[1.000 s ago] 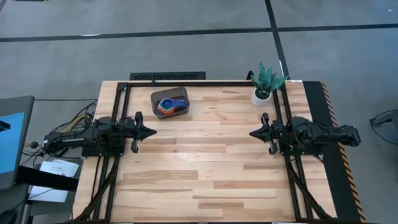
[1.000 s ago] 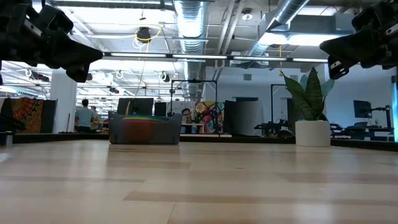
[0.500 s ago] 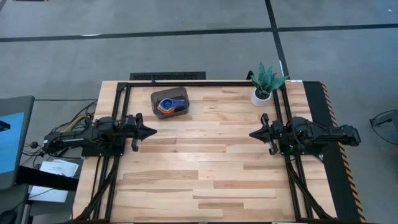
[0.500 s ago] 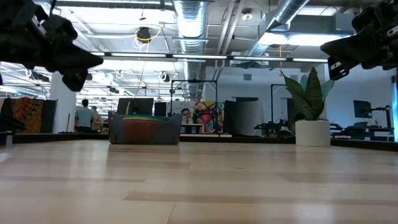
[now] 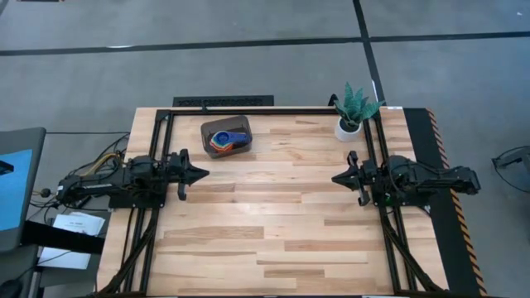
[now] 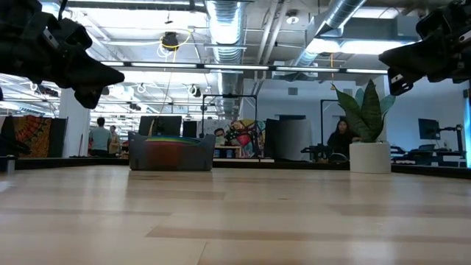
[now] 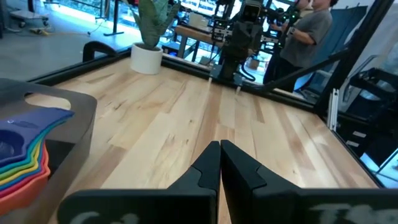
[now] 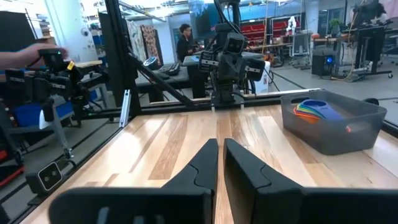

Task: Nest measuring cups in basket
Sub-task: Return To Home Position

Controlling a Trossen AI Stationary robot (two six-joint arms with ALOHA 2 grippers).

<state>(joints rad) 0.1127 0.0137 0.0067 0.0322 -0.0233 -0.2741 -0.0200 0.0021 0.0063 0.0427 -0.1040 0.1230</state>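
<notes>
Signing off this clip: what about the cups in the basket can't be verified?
High view: measuring cups too small to count; the top blue one covers the rest.
Low view: basket wall blurs them.
Left wrist view: picture edge cuts the stack off.
Right wrist view: basket wall hides all but the rims.

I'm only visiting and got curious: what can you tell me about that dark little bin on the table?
The basket is a small dark grey-brown rectangular bin with rounded corners; its plastic-looking walls are partly see-through. It stands upright, open-topped, on the wooden table near the far edge, on the side of the left arm. Inside lies a nested stack of coloured measuring cups, a blue one on top. Only table and cups touch it.
</notes>
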